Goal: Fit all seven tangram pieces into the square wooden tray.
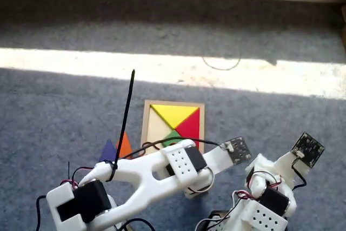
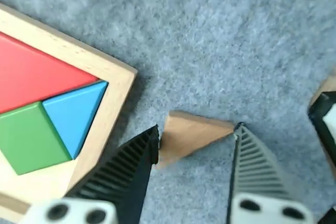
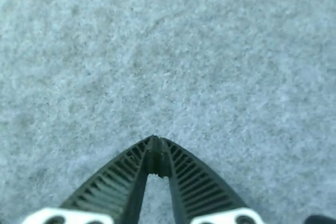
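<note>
While my left pincer (image 2: 197,128) straddled the tan triangle (image 2: 189,137) beside the tray (image 2: 118,85), jaws wide, clamping nothing, I judged pickup underway: next, squeeze and lift. Right pincer (image 3: 156,156) was closed, empty.

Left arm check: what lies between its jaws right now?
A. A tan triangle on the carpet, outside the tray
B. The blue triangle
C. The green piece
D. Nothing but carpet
A: in the left wrist view the tan triangle lies on the grey carpet between the left arm's spread jaws, just off the tray and its wooden rim.
</note>
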`<state>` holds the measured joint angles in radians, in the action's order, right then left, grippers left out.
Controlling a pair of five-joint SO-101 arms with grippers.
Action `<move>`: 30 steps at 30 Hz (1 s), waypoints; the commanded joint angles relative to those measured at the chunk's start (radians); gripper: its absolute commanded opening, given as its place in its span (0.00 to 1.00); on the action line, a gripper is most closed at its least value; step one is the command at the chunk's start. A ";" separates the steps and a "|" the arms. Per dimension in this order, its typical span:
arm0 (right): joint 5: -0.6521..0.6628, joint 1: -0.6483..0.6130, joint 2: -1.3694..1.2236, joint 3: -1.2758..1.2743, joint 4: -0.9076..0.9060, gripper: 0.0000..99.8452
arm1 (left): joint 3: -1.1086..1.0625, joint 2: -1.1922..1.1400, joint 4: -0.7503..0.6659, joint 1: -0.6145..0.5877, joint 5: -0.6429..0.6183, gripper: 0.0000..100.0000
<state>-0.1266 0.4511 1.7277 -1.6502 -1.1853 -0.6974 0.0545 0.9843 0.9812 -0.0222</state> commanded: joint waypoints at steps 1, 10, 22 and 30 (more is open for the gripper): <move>-0.006 -0.001 0.007 0.015 0.022 0.00 | 0.041 0.002 0.028 -0.033 -0.006 0.15; -0.006 -0.001 0.007 0.012 0.022 0.00 | 0.038 0.007 0.074 -0.067 -0.006 0.13; -0.006 -0.001 0.007 0.010 0.022 0.00 | -0.047 0.280 0.135 -0.068 -0.006 0.15; -0.006 -0.001 0.007 0.010 0.022 0.00 | -0.045 0.206 0.055 -0.110 -0.201 0.26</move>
<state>-0.1266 0.4511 1.7277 -1.6502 -1.1838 -0.7541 0.2770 1.0856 0.9091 -0.1603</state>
